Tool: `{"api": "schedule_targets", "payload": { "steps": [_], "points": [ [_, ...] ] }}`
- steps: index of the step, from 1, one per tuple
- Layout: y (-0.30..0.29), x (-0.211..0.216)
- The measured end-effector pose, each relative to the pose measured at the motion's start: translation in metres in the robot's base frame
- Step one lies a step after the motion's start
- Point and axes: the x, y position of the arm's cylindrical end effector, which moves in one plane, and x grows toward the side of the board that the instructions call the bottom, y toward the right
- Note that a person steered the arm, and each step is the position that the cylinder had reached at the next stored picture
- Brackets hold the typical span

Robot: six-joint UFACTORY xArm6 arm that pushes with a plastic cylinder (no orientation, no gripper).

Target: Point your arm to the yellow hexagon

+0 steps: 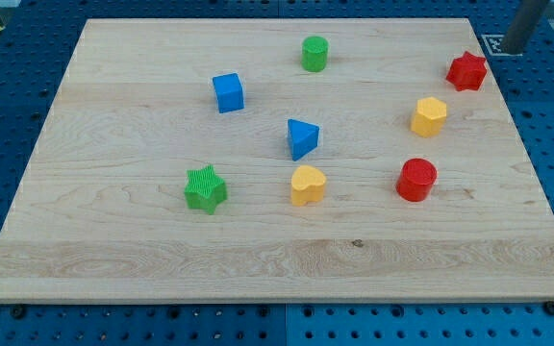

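The yellow hexagon (429, 116) sits on the wooden board (142, 240) at the view's right. My rod enters at the view's top right corner; my tip (515, 48) is just off the board's top right corner, above and to the right of the yellow hexagon. The red star (466, 71) lies between my tip and the hexagon, nearer the tip. My tip touches no block.
A red cylinder (416, 180) lies below the hexagon. A yellow heart (307, 185), a blue triangle (302, 138), a blue cube (228, 92), a green cylinder (314, 54) and a green star (205, 188) spread over the middle and left.
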Motion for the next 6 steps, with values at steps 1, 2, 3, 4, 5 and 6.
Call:
{"api": "schedule_targets", "payload": {
  "steps": [1, 2, 3, 4, 5, 6],
  "points": [
    [0.0, 0.001],
    [0.008, 0.008],
    [0.008, 0.058],
    [0.008, 0.064],
    [0.007, 0.07],
    [-0.012, 0.132]
  ]
}}
